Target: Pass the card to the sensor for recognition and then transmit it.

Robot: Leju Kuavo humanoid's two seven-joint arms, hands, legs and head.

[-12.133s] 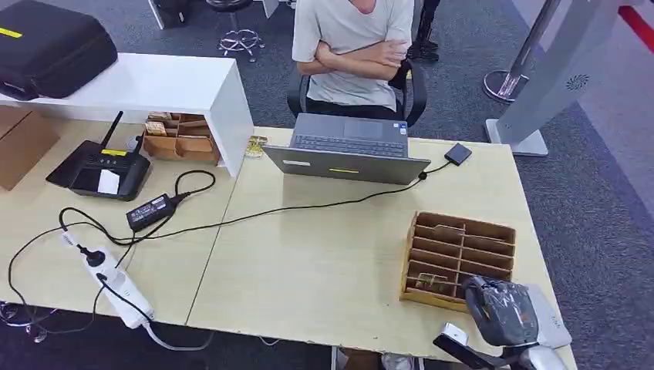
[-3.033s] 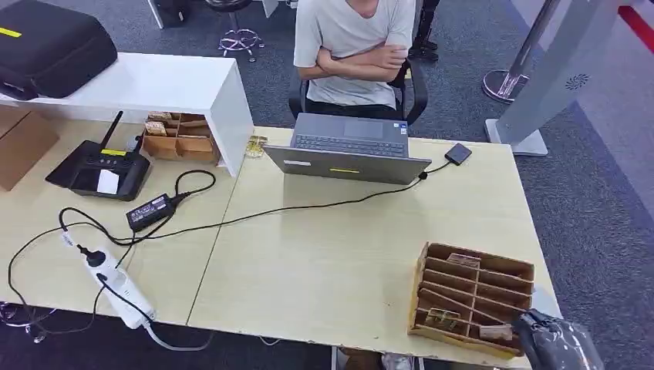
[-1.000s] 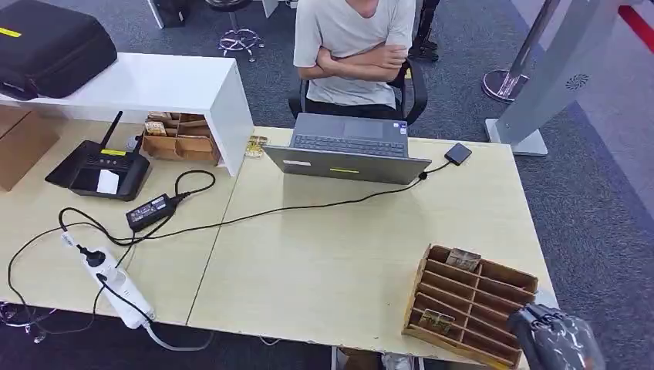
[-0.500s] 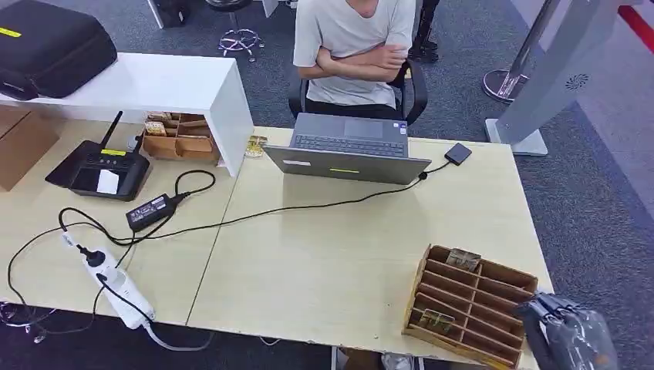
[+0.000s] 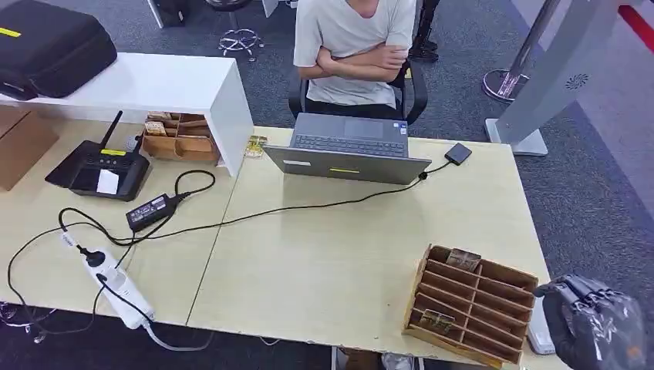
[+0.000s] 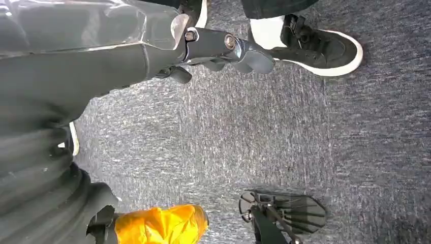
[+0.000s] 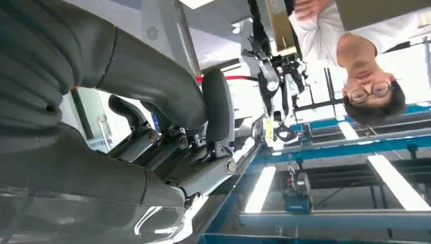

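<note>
A wooden card rack [image 5: 472,304] stands askew at the table's near right corner. One brown card [image 5: 463,259] sits in its far slot and another card [image 5: 437,320] in a near slot. My right hand [image 5: 595,330], dark and wrapped in clear film, hovers just past the table's right edge beside the rack, fingers [image 5: 569,287] curled and holding nothing. The right wrist view shows its thumb [image 7: 218,109] and fingers [image 7: 152,136] apart and bare. A small black sensor [image 5: 457,153] lies at the far right of the table, wired to the laptop [image 5: 347,148]. My left hand [image 6: 223,47] hangs over the carpet, holding nothing.
A person [image 5: 353,48] sits behind the laptop with arms folded. A white flat thing [image 5: 539,337] lies at the table edge between rack and hand. Cables, a power strip [image 5: 116,285], a black adapter [image 5: 150,211] and a router [image 5: 100,168] cover the left table.
My right hand has drawn away to the right, off the rack and past the table edge, uncovering the white thing. The rack, pushed and turned earlier, now stays put.
</note>
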